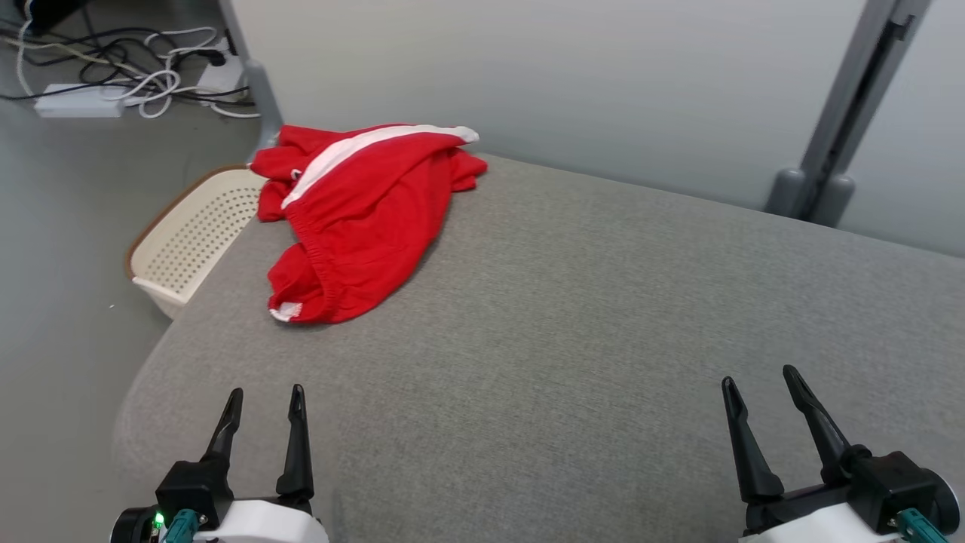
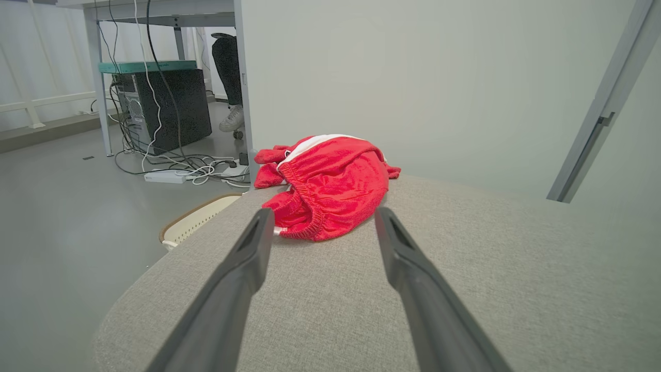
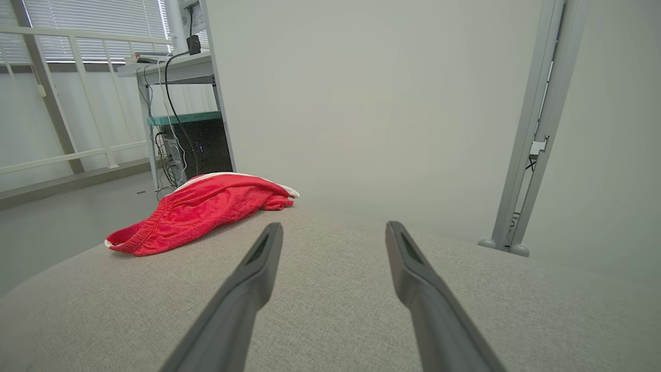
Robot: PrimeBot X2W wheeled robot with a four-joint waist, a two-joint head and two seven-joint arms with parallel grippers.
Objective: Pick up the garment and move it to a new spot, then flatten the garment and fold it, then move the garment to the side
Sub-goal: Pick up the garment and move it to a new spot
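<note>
Just beside the cream perforated plastic basket (image 1: 196, 234), a crumpled red white-striped garment (image 1: 362, 219) lies on the grey tabletop (image 1: 565, 339). Left hand (image 1: 267, 391) and right hand (image 1: 758, 375) are both released.

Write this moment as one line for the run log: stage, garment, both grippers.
stage: pickup not yet done | red garment: crumpled, far left corner of grey table | left gripper: open, empty | right gripper: open, empty

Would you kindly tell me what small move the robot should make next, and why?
Probably extend the left pincer toward the red garment, which lies crumpled at the far left of the grey surface, nearer that arm; both it and the right pincer are open and empty.
</note>
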